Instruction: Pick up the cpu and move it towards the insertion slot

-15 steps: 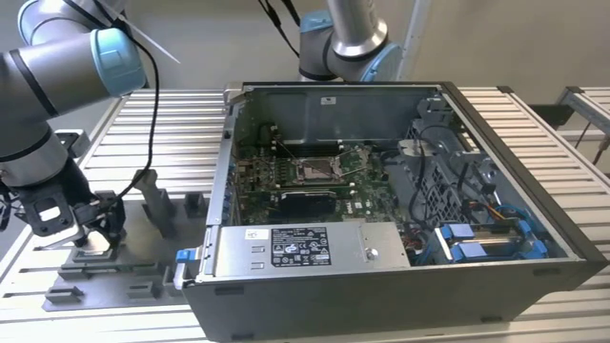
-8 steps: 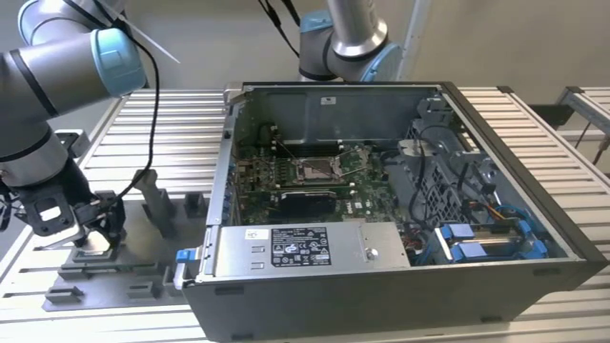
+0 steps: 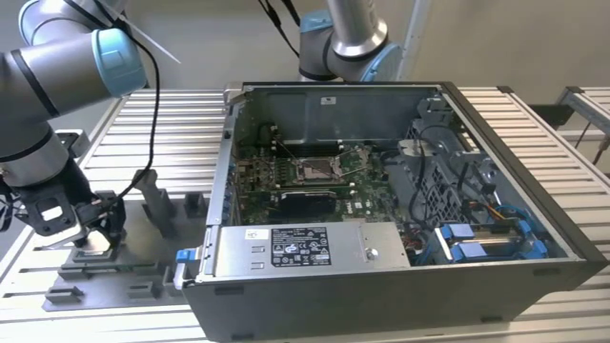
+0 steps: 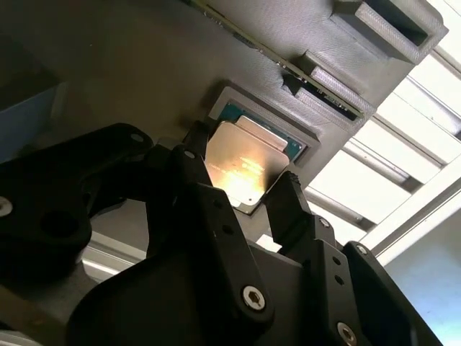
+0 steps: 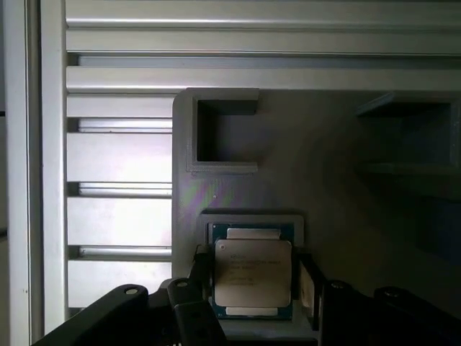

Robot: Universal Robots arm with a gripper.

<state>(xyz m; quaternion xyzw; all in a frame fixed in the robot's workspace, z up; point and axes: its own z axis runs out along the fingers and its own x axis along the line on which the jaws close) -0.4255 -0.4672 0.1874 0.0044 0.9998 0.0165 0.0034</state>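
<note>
The pincer (image 3: 91, 232) is being held low over the grey fixture (image 3: 114, 275) on the slatted surface (image 3: 171, 121). The cpu (image 5: 253, 277) is being straddled by it on two opposite edges, as seen in both wrist views. Whether the chip is being pinched or the pincer is standing spread just off those edges cannot be told. The cpu is lying flat, silvery top up, inside a shallow square nest (image 5: 252, 215) of the fixture. A narrow rim of nest is being left showing round the two free edges. Just beyond the nest, away from the pincer, an open square pocket (image 5: 223, 137) is being shown in the fixture, with bare slats past it.

In the exterior view, the insertion slot (image 3: 315, 169) is sitting well apart from the pincer, toward the exterior view's right, down inside the open computer case (image 3: 324, 114). The case's side wall and a grey upright post (image 3: 157, 200) are standing between pincer and slot. Open room is being left above the case.
</note>
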